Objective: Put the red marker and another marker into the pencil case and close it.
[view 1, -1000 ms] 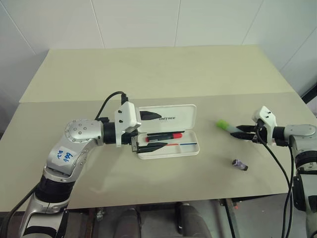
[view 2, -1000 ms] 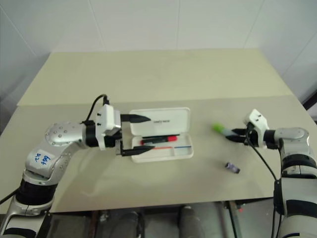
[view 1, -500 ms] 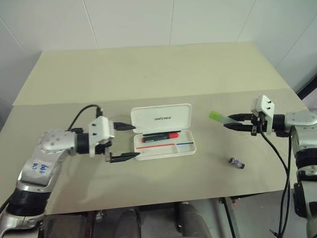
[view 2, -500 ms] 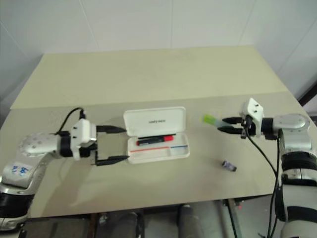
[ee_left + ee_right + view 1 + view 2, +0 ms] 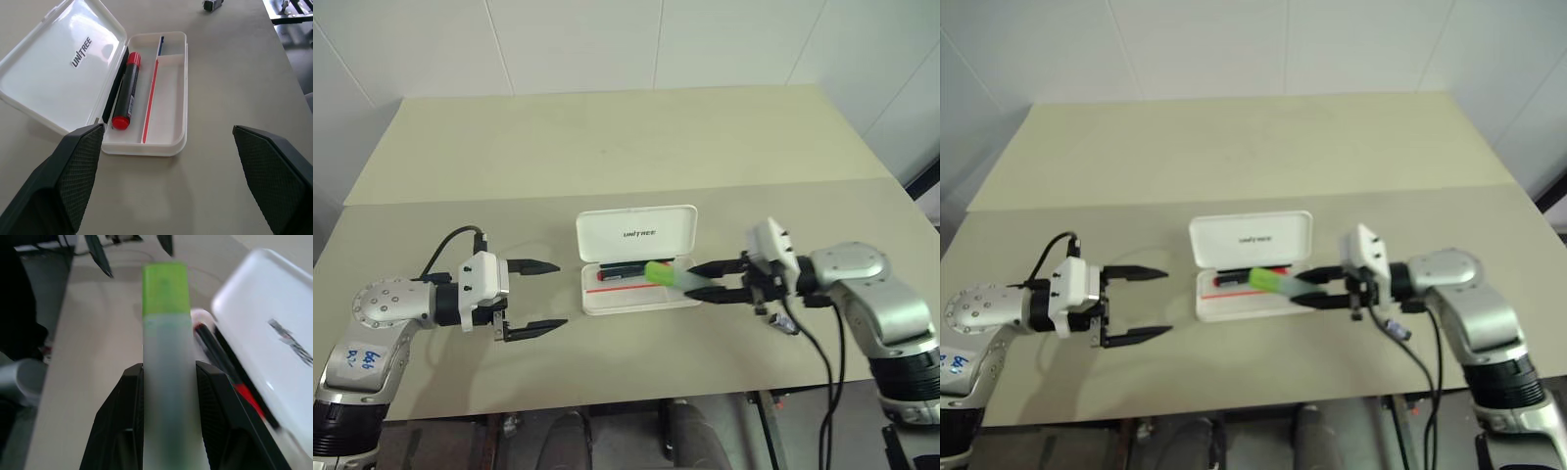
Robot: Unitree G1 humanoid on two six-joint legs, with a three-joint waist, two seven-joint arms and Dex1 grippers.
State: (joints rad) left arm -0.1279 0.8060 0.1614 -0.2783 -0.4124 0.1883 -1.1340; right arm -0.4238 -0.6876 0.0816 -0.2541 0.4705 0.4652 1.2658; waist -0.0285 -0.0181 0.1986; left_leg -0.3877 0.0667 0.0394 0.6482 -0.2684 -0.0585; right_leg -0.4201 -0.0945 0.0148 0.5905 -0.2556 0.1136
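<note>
The white pencil case (image 5: 590, 303) lies open mid-table, its lid (image 5: 636, 233) tilted back. Inside, along the tray's rear, lies the red marker (image 5: 124, 93), black-barrelled with a red cap. My right gripper (image 5: 691, 281) is shut on the other marker (image 5: 668, 275), pale with a lime-green cap, and holds it level just above the tray's right half, cap toward the left. In the right wrist view both fingers (image 5: 122, 421) press the barrel (image 5: 166, 357). My left gripper (image 5: 561, 294) stands open to the left of the case, apart from it, with nothing between its fingers.
A small dark purple stub (image 5: 1397, 331) lies on the table just under my right wrist, right of the case. The beige table (image 5: 607, 147) stretches far back to a white wall. Its front edge runs close below both grippers.
My right gripper swung left with the green-capped marker, from the table's right side to over the case. My left gripper drew back leftward from the case and stayed open.
</note>
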